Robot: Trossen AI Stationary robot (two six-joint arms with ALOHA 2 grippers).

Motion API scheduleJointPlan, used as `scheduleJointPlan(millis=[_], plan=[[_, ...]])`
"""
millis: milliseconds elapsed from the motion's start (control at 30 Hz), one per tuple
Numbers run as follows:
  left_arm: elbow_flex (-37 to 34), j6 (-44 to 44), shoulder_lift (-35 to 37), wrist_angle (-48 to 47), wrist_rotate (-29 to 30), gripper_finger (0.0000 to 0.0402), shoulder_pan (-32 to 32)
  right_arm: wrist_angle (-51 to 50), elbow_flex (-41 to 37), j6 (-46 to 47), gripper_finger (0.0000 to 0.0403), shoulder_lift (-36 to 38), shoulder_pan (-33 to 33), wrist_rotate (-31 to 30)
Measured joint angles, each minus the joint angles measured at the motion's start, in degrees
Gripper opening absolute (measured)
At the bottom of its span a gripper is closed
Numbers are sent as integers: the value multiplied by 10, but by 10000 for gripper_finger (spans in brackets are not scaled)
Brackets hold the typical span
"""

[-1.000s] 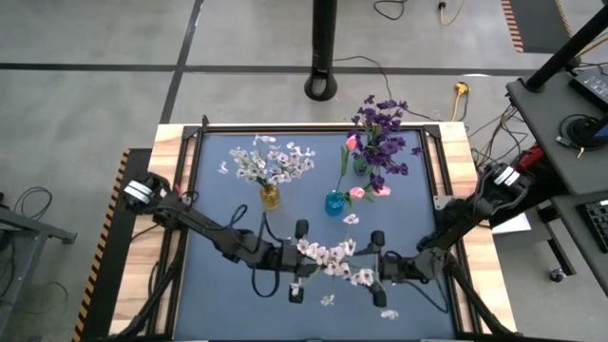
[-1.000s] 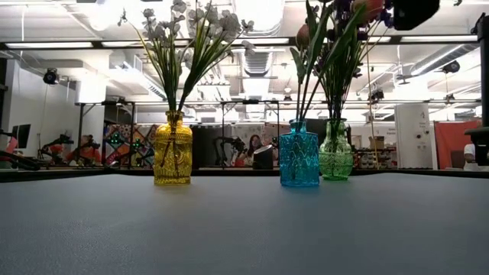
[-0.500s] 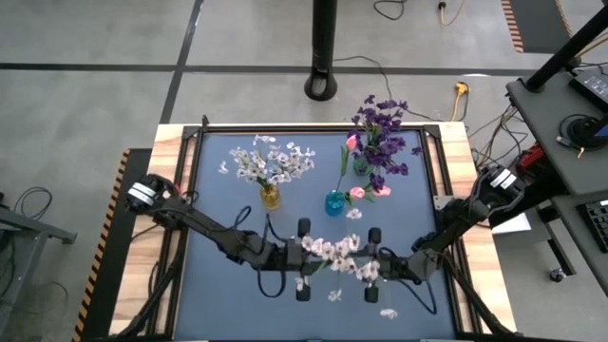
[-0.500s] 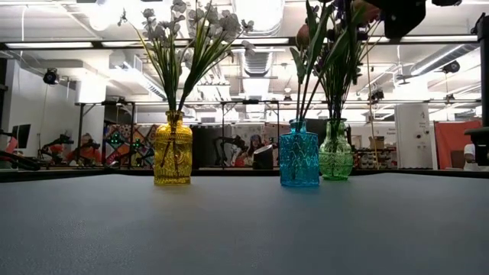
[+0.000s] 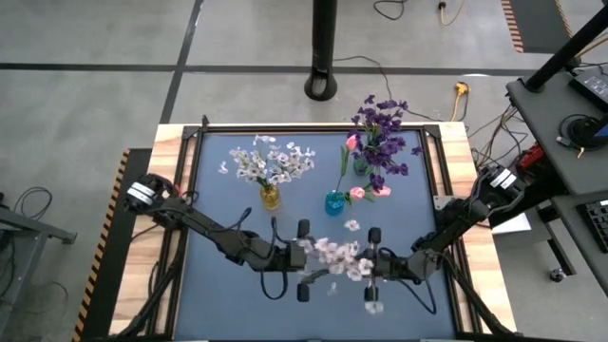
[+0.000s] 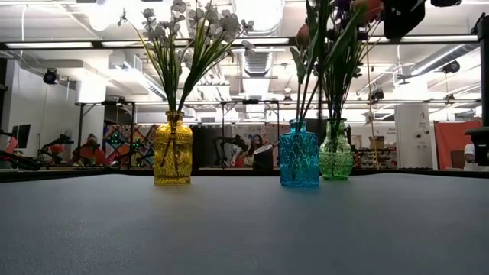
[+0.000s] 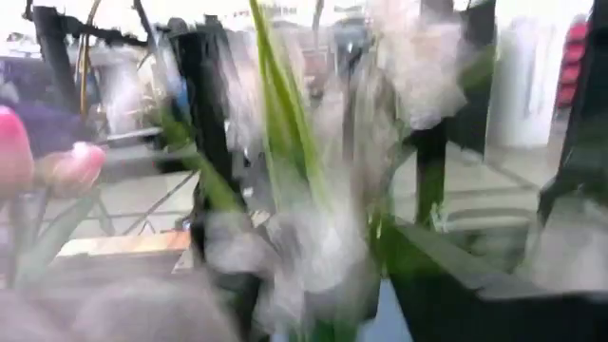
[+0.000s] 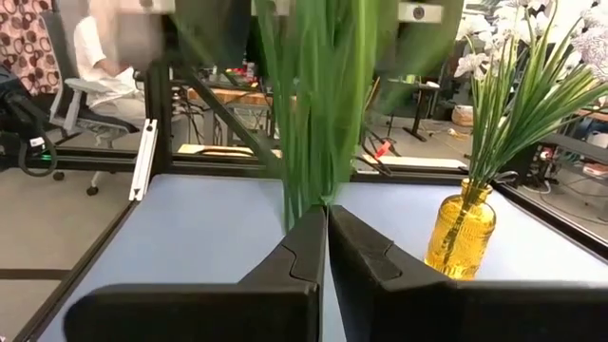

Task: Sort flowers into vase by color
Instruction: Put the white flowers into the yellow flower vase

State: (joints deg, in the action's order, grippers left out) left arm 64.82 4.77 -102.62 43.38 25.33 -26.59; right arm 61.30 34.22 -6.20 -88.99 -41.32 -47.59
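I see my right gripper (image 8: 326, 228) clenched on the white flower spray (image 5: 334, 258) above the table's (image 5: 228, 204) near edge while the left gripper (image 5: 302, 256) releases, so a thin pinch could let the stems twist or slip.

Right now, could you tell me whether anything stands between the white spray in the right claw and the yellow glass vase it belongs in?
Nothing visible does. The right claw grips the white-blossomed, green-stemmed spray near the table's front; bare blue tabletop lies between it and the yellow glass vase. The left claw is beside the blossoms.
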Motion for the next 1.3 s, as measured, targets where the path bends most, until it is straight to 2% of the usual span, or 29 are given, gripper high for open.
scheduleJointPlan(millis=[133, 267, 400, 533, 667, 800, 933, 1133, 1300], plan=[[0, -3, 10, -63, 31, 218, -5, 1, 0, -5, 11, 3, 0, 0], [0, -7, 11, -80, 78, 260, -7, 2, 0, -9, 11, 5, 0, 0], [0, -8, 11, -86, 82, 283, -7, 1, 0, -9, 11, 6, 0, 0], [0, -8, 10, -109, 84, 288, -7, -2, 0, -11, 11, 6, 0, 0], [0, -8, 10, -105, 88, 263, -7, -36, 0, -5, 15, 12, 0, -4], [0, -8, 10, -107, 88, 214, -7, -82, 0, 22, 40, 27, 0, -5], [0, -8, 10, -110, 96, 162, -7, -149, 0, 74, 89, 52, 0, -4], [0, -8, 10, -109, 108, 99, -7, -271, -1, 210, 181, 73, 0, 15], [0, -8, 10, -102, 108, 76, -7, -227, -1, 232, 238, 19, 15, 16]])
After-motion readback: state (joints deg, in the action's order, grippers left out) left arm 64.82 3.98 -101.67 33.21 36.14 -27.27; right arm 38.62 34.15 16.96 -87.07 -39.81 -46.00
